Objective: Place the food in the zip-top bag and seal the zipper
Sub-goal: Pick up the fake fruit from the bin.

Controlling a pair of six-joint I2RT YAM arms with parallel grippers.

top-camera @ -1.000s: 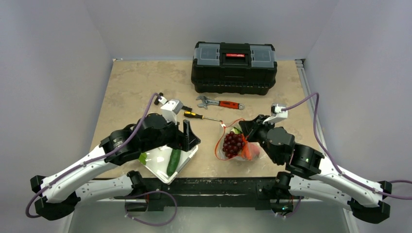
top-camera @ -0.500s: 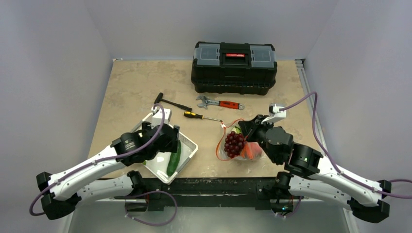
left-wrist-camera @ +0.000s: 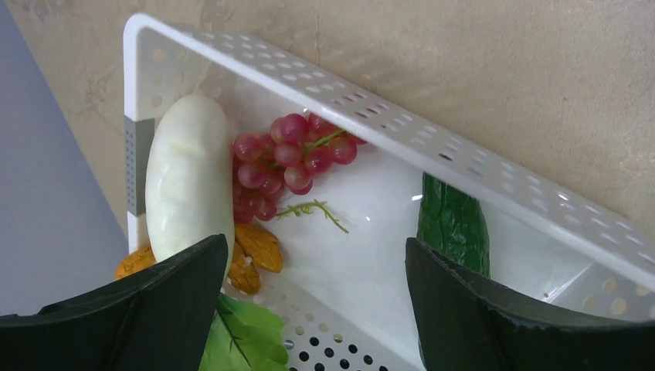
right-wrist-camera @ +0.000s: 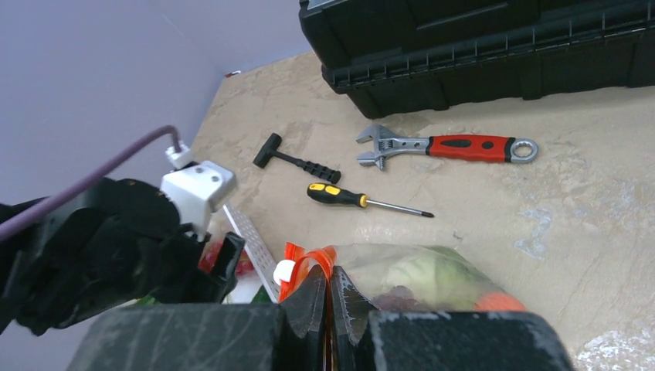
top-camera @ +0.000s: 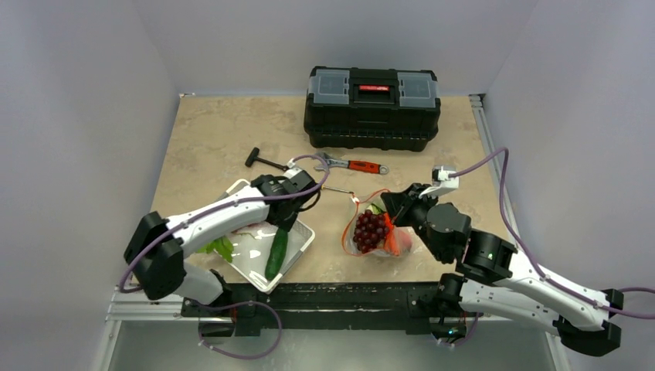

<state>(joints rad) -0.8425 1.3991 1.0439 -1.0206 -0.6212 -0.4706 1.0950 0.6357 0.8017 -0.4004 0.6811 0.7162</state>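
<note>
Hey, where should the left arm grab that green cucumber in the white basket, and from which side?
Grip the cucumber at mid-length, across its narrow width, coming down from above. It lies flat along the basket wall, so a sideways approach looks blocked; one finger would likely have to slip in beside that wall. The left end effector is open.

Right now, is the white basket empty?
Not empty: the basket holds a cucumber, red grapes, a pale vegetable and leaves.

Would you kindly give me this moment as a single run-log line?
left gripper open above white basket | right gripper shut on zip-top bag | cucumber, red grapes inside it
</note>
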